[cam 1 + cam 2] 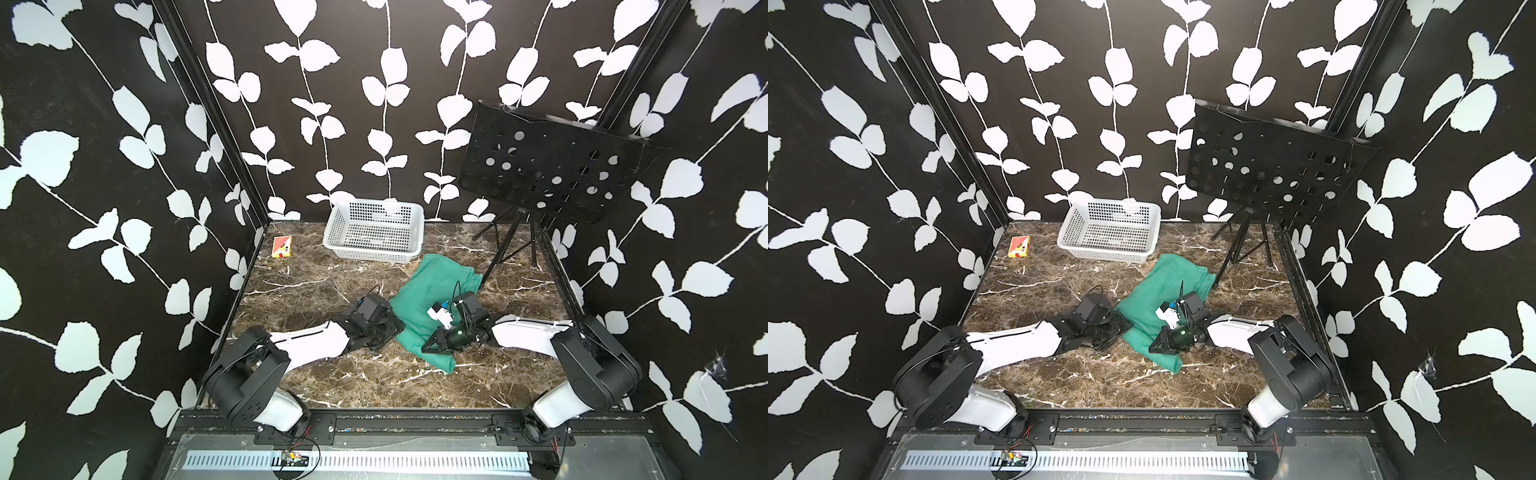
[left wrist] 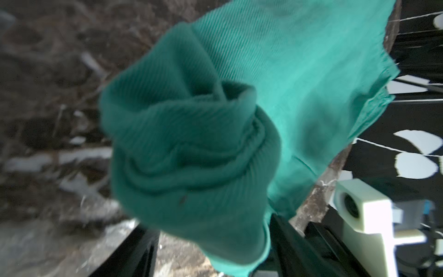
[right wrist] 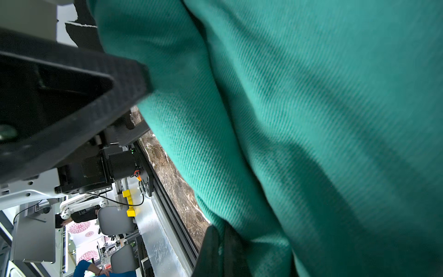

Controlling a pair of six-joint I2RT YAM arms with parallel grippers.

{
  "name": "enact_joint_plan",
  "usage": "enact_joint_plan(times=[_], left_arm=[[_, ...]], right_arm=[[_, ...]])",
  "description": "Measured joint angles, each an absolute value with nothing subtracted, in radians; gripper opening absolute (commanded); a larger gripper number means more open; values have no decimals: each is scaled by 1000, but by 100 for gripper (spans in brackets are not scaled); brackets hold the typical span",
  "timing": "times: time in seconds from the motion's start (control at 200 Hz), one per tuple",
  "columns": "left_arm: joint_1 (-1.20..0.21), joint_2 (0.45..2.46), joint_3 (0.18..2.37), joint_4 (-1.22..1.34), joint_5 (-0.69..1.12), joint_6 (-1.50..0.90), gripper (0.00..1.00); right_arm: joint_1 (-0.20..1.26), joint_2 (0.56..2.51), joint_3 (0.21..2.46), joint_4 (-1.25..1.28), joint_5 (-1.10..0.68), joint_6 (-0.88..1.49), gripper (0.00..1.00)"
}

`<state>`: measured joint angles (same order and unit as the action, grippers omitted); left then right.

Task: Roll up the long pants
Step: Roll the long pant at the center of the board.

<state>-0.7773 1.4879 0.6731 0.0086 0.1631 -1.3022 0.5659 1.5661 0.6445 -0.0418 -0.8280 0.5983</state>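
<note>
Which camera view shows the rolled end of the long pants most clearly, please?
The left wrist view: the rolled end fills the frame, its spiralled layers plain. Both top views show the long pants small, the roll indistinct. The right wrist view shows only their cloth close up.

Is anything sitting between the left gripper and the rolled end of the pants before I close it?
Nothing visible. In the left wrist view, the rolled end of the teal-green cotton long pants lies directly between the open fingers of the left gripper, with bare brown marble table to the left of it.
</note>
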Motion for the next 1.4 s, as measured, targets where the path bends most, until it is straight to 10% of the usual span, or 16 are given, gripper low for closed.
enact_joint_plan(times=[0.145, 0.365, 0.77, 0.895, 1.165, 1.4], left_arm=[[-776, 1560, 705, 25, 163, -1338, 32], [-776, 1578, 738, -28, 168, -1386, 19], [-776, 1534, 738, -155, 153, -1467, 19], [-776, 1531, 738, -159, 153, -1476, 18], [-776, 1474, 738, -223, 133, -1496, 21], [-776, 1387, 736, -297, 103, -1515, 54]], right_arm=[[550, 1537, 643, -79, -810, 583, 42], [653, 1289, 633, -155, -552, 466, 62], [1204, 1369, 635, -144, 265, 13, 68], [1235, 1489, 638, -129, 425, -41, 62], [1243, 1608, 710, -116, 521, -46, 12], [1183, 1500, 707, -152, 380, 45, 0]])
